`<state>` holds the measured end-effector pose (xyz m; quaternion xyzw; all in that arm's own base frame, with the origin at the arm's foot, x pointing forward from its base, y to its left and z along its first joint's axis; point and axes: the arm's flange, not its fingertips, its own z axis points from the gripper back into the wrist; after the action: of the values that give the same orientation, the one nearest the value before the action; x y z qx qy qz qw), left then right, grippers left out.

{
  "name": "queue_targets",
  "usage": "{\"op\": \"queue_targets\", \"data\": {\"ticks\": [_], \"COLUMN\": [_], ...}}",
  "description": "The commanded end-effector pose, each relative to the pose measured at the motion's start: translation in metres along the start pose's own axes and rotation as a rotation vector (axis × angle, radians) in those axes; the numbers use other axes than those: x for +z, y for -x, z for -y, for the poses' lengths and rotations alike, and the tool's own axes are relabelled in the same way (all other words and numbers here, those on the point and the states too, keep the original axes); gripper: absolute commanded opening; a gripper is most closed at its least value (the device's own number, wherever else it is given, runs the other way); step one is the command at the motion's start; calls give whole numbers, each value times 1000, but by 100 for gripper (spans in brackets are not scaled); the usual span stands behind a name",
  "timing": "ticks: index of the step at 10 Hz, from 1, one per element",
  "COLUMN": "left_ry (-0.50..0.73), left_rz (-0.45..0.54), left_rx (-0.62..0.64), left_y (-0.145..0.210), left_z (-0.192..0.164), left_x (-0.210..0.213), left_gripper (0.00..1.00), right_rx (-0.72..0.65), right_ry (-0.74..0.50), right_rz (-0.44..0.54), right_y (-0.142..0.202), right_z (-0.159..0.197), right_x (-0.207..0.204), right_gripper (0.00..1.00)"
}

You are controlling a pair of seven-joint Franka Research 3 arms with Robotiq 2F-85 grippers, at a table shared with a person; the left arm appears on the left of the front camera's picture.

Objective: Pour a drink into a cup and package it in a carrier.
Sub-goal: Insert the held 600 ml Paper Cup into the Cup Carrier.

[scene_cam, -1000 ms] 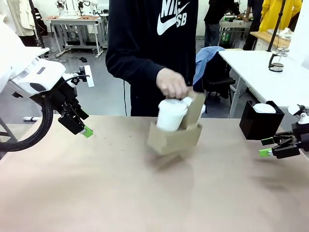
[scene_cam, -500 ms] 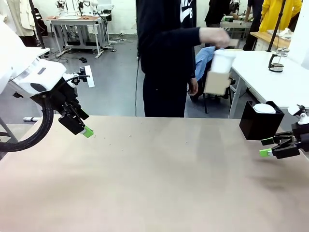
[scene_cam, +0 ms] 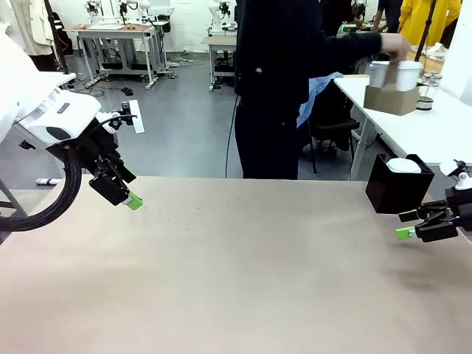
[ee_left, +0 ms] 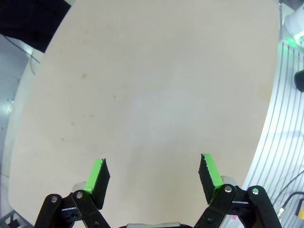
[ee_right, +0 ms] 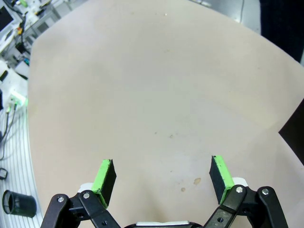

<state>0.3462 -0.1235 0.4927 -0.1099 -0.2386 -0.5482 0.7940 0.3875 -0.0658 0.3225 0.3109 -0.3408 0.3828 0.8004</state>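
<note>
Gone from the brown counter since a second ago, the carrier with the cup in it is now held up over a white counter behind and to the right, in the person's hand. Both sets of jaws are hanging apart and holding nothing, just where they were. In the left wrist view the left jaws are spreading their green pads over bare brown surface; the right jaws are doing the same. From the front, the left jaws are hovering at the far-left side, and the right jaws are hanging low at the right edge, just beside a black box holding a white lid. The person is standing turned toward the white counter.
</note>
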Motion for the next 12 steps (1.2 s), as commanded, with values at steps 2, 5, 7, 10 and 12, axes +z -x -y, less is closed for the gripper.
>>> {"op": "queue_targets", "data": {"ticks": [2,5,7,10,12], "left_ry": [5,5,5,5,5], "left_rz": [2,2,2,2,2], "left_rx": [-2,-2,-2,-2,-2], "left_y": [0,0,0,0,0], "left_z": [-1,-1,-1,-1,-1], "left_x": [1,1,1,1,1], "left_gripper": [95,95,95,95,95], "right_rx": [11,11,11,11,11], "right_ry": [9,9,9,9,9], "right_rz": [0,0,0,0,0], "right_y": [0,0,0,0,0], "right_z": [1,1,1,1,1], "right_x": [1,1,1,1,1], "right_gripper": [100,100,100,100,100]}}
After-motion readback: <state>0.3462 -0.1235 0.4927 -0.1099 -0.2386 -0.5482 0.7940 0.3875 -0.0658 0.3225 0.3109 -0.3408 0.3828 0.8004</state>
